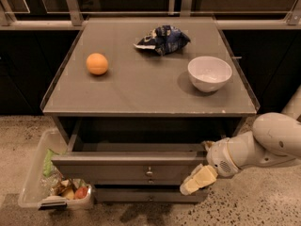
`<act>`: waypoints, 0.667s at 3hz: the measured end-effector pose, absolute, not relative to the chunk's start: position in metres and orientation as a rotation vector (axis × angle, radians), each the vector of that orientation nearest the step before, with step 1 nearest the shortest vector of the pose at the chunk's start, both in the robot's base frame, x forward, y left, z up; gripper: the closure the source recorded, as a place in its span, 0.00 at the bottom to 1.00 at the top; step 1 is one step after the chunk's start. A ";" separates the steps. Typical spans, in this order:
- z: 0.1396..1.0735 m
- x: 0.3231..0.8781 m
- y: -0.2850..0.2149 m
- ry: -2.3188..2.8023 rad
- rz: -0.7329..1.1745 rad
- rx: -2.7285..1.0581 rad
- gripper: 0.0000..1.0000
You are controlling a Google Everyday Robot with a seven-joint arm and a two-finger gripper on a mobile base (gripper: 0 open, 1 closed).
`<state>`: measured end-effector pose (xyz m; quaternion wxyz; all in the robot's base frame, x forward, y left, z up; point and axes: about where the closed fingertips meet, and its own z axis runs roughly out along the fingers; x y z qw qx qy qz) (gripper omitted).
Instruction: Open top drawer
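Grey top drawer (103, 169) stands pulled out; my hand (198, 180) sits at its right end, whether gripping I cannot tell.

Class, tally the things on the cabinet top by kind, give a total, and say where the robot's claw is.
Round orange object: 1
Crumpled blue bag: 1
White bowl: 1
Total: 3
The claw is at the right end of the pulled-out top drawer, by its front.
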<state>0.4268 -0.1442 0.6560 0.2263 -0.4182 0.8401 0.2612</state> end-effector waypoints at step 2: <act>0.660 0.415 -0.144 2.342 0.740 -1.163 0.00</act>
